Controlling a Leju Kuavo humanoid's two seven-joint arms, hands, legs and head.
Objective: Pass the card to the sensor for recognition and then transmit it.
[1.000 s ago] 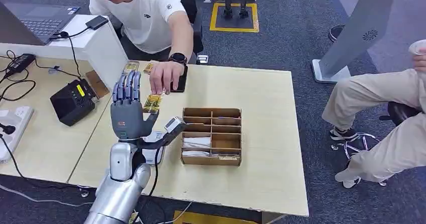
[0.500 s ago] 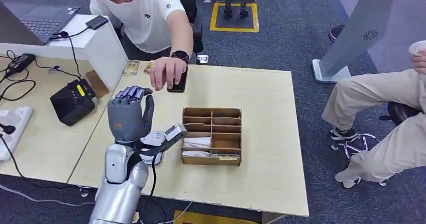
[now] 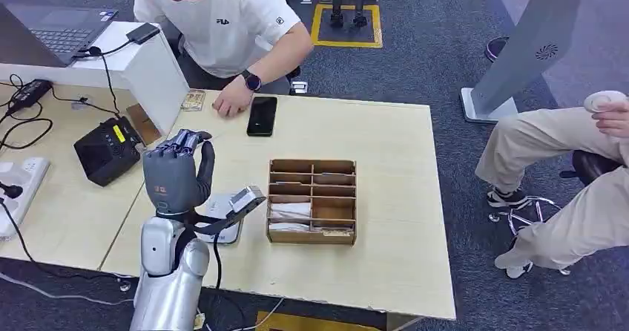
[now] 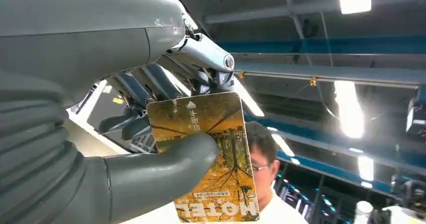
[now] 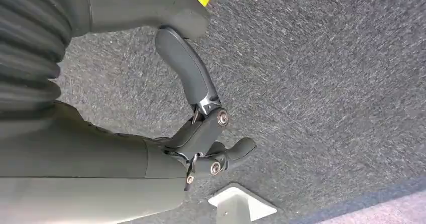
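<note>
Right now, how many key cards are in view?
2. One card is pinched in the left hand. A second card lies at the table's far edge, beside the person's hand. More may be hidden under that hand or in the wooden organizer.

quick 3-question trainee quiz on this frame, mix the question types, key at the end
1. True or false: the left hand holds a card pinched under its thumb.
2. The black phone lies: A) inside the wooden organizer B) on the table near the person's hand C) on the laptop.
3. Fill in: the right hand hangs over grey ____.

Key: 1 true; 2 B; 3 carpet.
</note>
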